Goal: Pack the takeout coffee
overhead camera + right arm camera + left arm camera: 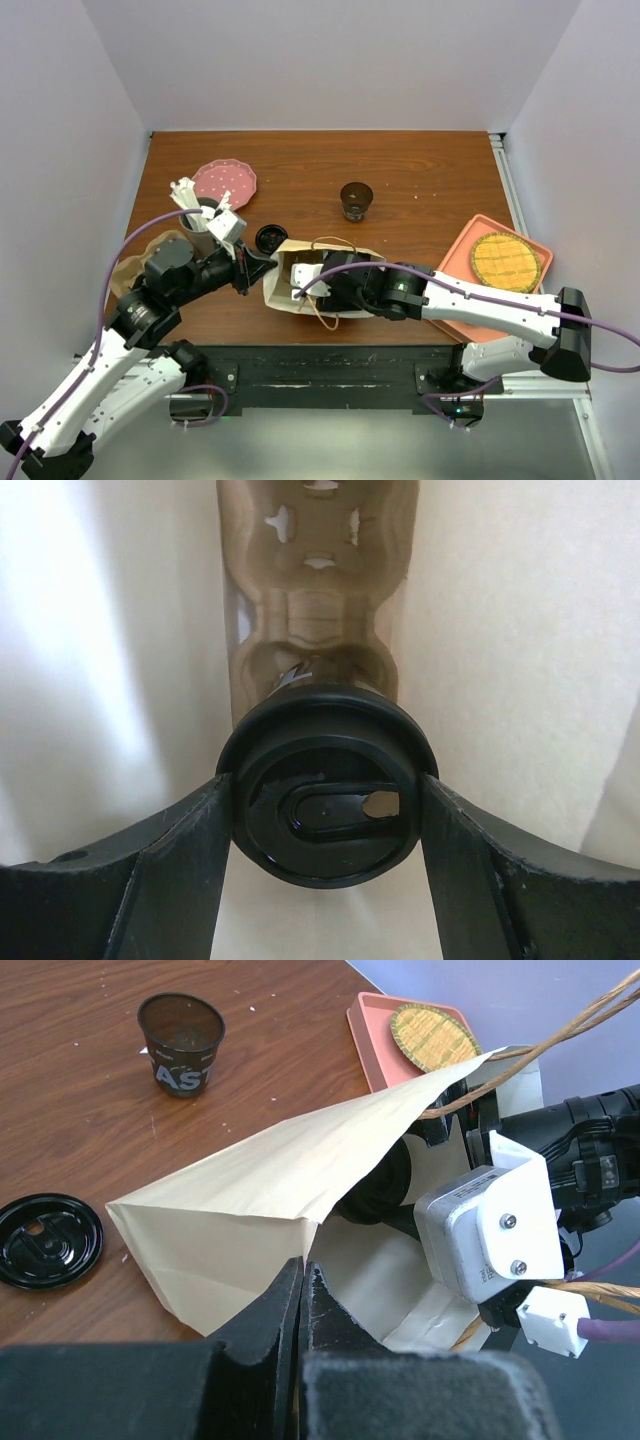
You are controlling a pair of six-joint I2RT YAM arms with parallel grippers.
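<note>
Brown wooden worktop (420,170), boxed in by plain pale walls (300,60). Near its front edge a paper bag (250,1200) lies on its side. The left claw (302,1282) is pinched tight on the bag's edge. The right claw (325,780), inside the bag, grips the takeout coffee (325,820) at its lid.

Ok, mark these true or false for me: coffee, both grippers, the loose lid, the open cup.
1. The right gripper grips the takeout coffee inside the paper bag. True.
2. The left gripper hangs open above the bag. False: it is shut on the bag's edge.
3. The loose lid lies flat on the table beside the bag. True.
4. The lidless cup stands on the pink tray. False: it stands on the bare table.
</note>
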